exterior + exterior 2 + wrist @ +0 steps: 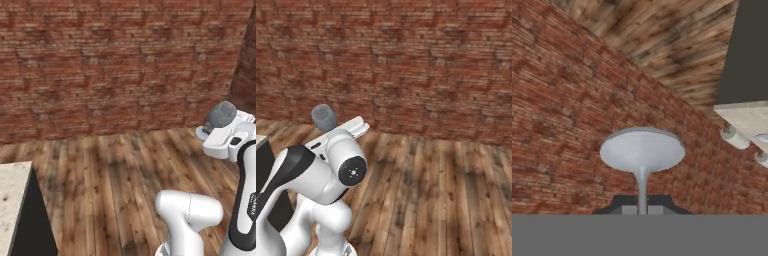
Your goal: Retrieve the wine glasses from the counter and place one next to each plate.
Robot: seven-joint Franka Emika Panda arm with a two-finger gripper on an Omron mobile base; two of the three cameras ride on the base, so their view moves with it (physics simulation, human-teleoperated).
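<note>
My gripper is shut on the stem of a grey-blue wine glass and holds it in the air above the wooden floor, tilted nearly on its side. In the left base view the bowl points up and the round foot faces left. The bowl also pokes up behind the white hand in the right base view. In the hand view the glass's round foot faces the camera, and its thin stem runs down between my fingertips. The counter is partly in view. I cannot make out the plates.
A beige speckled bar top with a plain dark base stands at lower left. The hand view shows its edge with small pale round things on it, too cut off to identify. A red brick wall runs behind the open wooden floor.
</note>
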